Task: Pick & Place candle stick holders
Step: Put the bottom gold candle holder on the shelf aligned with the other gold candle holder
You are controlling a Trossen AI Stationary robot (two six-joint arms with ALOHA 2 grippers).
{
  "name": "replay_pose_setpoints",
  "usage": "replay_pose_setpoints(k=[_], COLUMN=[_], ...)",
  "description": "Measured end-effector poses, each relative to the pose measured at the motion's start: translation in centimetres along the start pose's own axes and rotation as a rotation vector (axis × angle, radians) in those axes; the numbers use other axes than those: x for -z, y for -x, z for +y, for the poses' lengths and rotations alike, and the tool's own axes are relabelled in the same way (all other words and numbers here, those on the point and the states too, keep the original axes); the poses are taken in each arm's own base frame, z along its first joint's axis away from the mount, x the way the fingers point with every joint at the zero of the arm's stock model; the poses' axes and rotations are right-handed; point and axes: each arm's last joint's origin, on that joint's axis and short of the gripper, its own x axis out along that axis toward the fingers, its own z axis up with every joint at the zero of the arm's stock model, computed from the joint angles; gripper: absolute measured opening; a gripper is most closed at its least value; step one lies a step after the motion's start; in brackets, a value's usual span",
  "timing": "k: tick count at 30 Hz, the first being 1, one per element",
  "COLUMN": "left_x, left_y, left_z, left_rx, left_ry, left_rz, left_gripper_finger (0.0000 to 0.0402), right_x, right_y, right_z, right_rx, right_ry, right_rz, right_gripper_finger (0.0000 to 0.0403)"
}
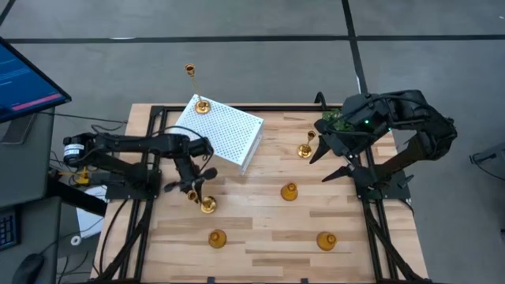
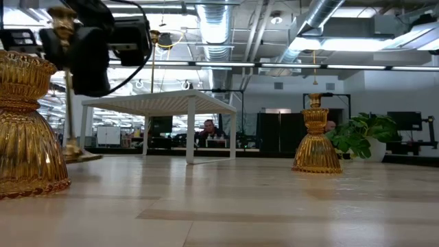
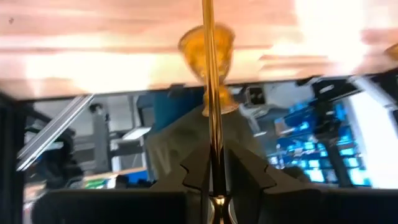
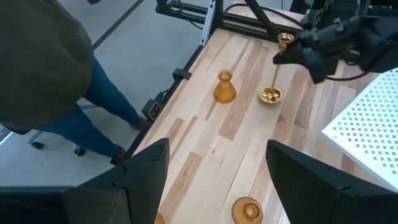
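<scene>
1. high view: the left gripper point(image 1: 195, 188) is over the left part of the wooden table point(image 1: 260, 237), its fingers clamped on the thin stem of a tall candle stick holder point(image 1: 207, 203) whose round base sits on the wood just in front of a white perforated stand point(image 1: 222, 132). a second tall holder point(image 1: 199, 99) stands on that stand's far corner, and a third tall holder point(image 1: 306, 147) stands on the table near the right arm. three short bell-shaped holders sit on the wood: one mid-table point(image 1: 289, 191), one near the front left point(image 1: 217, 237), one near the front right point(image 1: 327, 240). the right gripper point(image 1: 338, 160) hangs over the table's right side, fingers spread wide and holding nothing, with a green plant point(image 1: 336, 120) just behind it.
2. low view: one bell-shaped holder point(image 2: 27, 130) fills the left edge, another point(image 2: 317, 139) stands farther off by the plant point(image 2: 363, 134); the dark left gripper point(image 2: 92, 44) hangs at the gripped holder's stem, beside the white stand point(image 2: 161, 103).
3. left wrist view: the dark fingers point(image 3: 193, 171) pinch the gold stem point(image 3: 210, 81), with a bell-shaped holder point(image 3: 207, 53) beyond it.
4. right wrist view: the right arm's fingers point(image 4: 140, 171) stand apart and bare; past them the left gripper point(image 4: 298, 50) holds the tall holder point(image 4: 272, 93), a bell-shaped holder point(image 4: 224, 87) beside it, and a person point(image 4: 56, 81) stands at the table's edge.
</scene>
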Motion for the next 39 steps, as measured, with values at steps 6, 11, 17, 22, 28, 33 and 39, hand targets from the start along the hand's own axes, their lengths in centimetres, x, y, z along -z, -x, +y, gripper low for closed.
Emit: replay_pose_setpoints(k=[6,11,17,22,28,33,39], left_x=[-0.3,-0.1,0.1,0.2,0.8,1.7,2.3], left_y=[0.2,0.0,-0.3,-0.4,-1.1,-2.1,-2.4], left_z=[-0.2,-0.3,-1.2,-1.7,-1.9,-2.5,-2.9], left_rx=[0.024,0.019,0.076,0.116,0.122,0.152,0.177], left_ry=[0.013,0.017,0.037,0.061,0.084,0.088,0.086], left_rz=[-0.053,-0.069,-0.099,-0.113,-0.112,-0.089,-0.107], left_gripper_finger=[0.0045,0.0046,0.0046,0.0046,0.0046,0.0046,0.0046], right_x=[0.0,0.1,0.1,0.1,0.1,0.1,0.1], right_y=[0.0,0.0,0.0,0.0,0.0,0.0,0.0], right_z=[0.0,0.0,0.0,0.0,0.1,0.1,0.1], right_rx=[-0.004,-0.008,-0.008,-0.009,-0.013,-0.041,-0.041], right_ry=[0.002,-0.001,-0.002,0.010,0.014,0.014,0.023], right_rz=[0.001,0.008,0.011,0.011,0.010,0.004,0.004], right_gripper_finger=[0.0258,0.0258,0.0258,0.0258,0.0258,0.0258,0.0258])
